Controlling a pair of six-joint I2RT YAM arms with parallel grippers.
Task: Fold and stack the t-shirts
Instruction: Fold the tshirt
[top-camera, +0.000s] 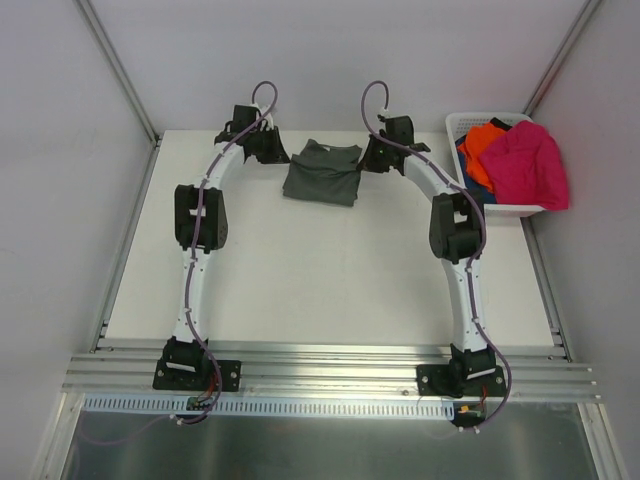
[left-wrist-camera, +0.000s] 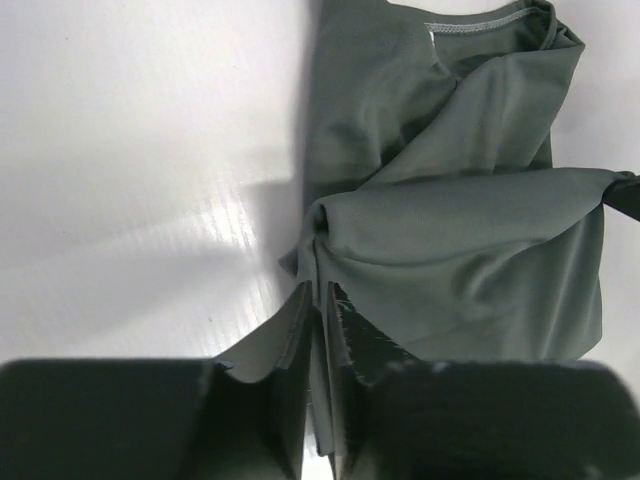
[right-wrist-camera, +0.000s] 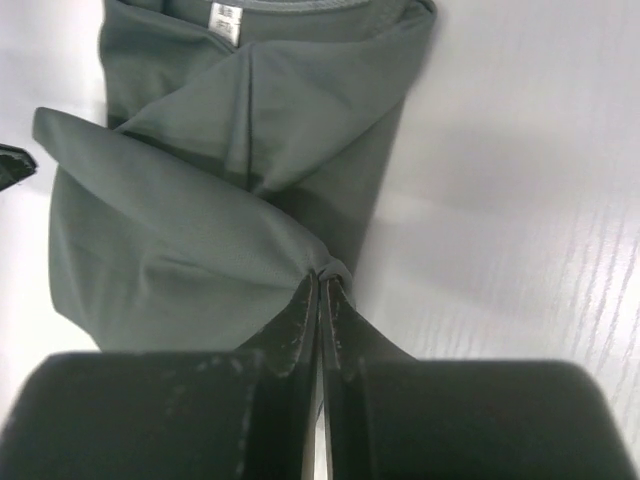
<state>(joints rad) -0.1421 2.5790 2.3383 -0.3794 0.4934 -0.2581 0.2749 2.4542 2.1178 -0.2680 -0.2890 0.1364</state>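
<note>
A dark grey-green t-shirt (top-camera: 322, 172) lies folded into a small bundle at the far middle of the table. My left gripper (top-camera: 275, 152) sits at its left edge. In the left wrist view the t-shirt (left-wrist-camera: 450, 230) fills the right side, and the left gripper (left-wrist-camera: 318, 290) has a strip of its cloth between nearly closed jaws. My right gripper (top-camera: 372, 158) is at the bundle's right edge. It (right-wrist-camera: 322, 278) is shut, pinching a gathered corner of the t-shirt (right-wrist-camera: 200, 220). A magenta-pink t-shirt (top-camera: 525, 165), an orange one (top-camera: 482, 145) and a bit of a blue one (top-camera: 478, 190) lie in the basket.
A white lattice basket (top-camera: 470, 120) stands at the table's far right corner, with the pink t-shirt draped over its right rim. Grey walls close in on both sides. The arms' bases are bolted on an aluminium rail (top-camera: 330, 370) at the near edge.
</note>
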